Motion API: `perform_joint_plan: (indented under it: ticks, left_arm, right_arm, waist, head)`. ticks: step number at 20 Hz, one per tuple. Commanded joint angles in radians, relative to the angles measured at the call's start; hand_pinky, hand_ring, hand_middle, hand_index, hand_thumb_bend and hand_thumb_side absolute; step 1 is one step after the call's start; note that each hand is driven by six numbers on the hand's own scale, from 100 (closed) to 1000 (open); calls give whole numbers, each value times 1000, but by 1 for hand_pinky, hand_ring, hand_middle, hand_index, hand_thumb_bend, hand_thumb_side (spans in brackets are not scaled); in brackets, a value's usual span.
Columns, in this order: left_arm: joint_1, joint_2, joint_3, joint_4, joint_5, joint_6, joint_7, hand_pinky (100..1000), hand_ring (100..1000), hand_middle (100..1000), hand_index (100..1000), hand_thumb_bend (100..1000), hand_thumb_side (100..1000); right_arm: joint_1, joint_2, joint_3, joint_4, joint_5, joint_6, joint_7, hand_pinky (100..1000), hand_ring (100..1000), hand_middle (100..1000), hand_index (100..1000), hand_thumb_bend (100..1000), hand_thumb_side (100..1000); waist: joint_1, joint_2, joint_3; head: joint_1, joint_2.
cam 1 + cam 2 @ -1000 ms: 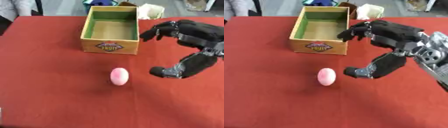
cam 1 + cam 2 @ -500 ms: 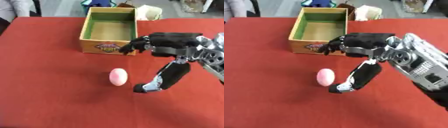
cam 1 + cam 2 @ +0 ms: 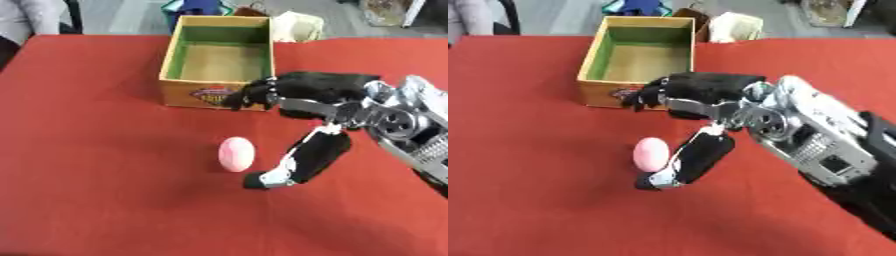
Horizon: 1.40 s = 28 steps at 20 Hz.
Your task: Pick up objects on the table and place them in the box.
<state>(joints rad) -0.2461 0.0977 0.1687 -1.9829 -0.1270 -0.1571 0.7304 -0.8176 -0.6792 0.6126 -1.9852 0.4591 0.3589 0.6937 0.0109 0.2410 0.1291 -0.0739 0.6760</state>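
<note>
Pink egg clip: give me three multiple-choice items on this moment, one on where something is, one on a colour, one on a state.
1. Where does the pink egg lie?
A. inside the box
B. on the red tablecloth, in front of the box
C. in the hand

2. What colour are the inner walls of the cardboard box?
A. green
B. blue
C. white

3. How is the right hand?
A. open, thumb and fingers spread beside the egg
B. shut on the egg
C. out of view

Answers: 1 B, the egg rests on the red tablecloth nearer the camera than the box. 2 A, the walls show green. 3 A, the thumb reaches down to the egg's right, the fingers are apart above it, nothing held.
</note>
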Motion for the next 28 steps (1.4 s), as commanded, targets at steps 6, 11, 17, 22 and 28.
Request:
perform_joint_plan:
  ticks: [6, 11, 17, 22, 28]
  left_arm:
    - [-3, 18, -3, -17, 4, 0, -6, 444, 386, 407, 486, 127, 861]
    - [-1, 16, -5, -17, 6, 0, -9, 444, 385, 407, 485, 125, 859]
    - [-1, 13, -7, -17, 9, 0, -13, 444, 385, 407, 485, 127, 860]
    - [-2, 11, -8, -17, 11, 0, -14, 445, 385, 407, 485, 127, 860]
    - [-3, 9, -10, -17, 13, 0, -17, 445, 385, 407, 484, 128, 859]
  right_arm:
    - [18, 11, 12, -15, 86, 74, 28, 772, 885, 857, 989, 489, 524]
    - [39, 15, 15, 11, 143, 89, 44, 787, 897, 864, 986, 464, 484]
    - [49, 36, 21, 91, 179, 80, 7, 787, 897, 864, 984, 454, 492]
    - [41, 67, 26, 183, 197, 73, -29, 786, 896, 861, 981, 446, 502]
    - [34, 111, 33, 311, 218, 51, -66, 784, 893, 846, 973, 442, 490]
  waist:
    - [6, -13, 4]
    - [9, -10, 6]
    - [11, -7, 8]
    - [12, -4, 15]
    - [15, -1, 24]
  head:
    - [-4, -11]
    - [-4, -14]
    - [-2, -18]
    - [-5, -15]
    - [-11, -13]
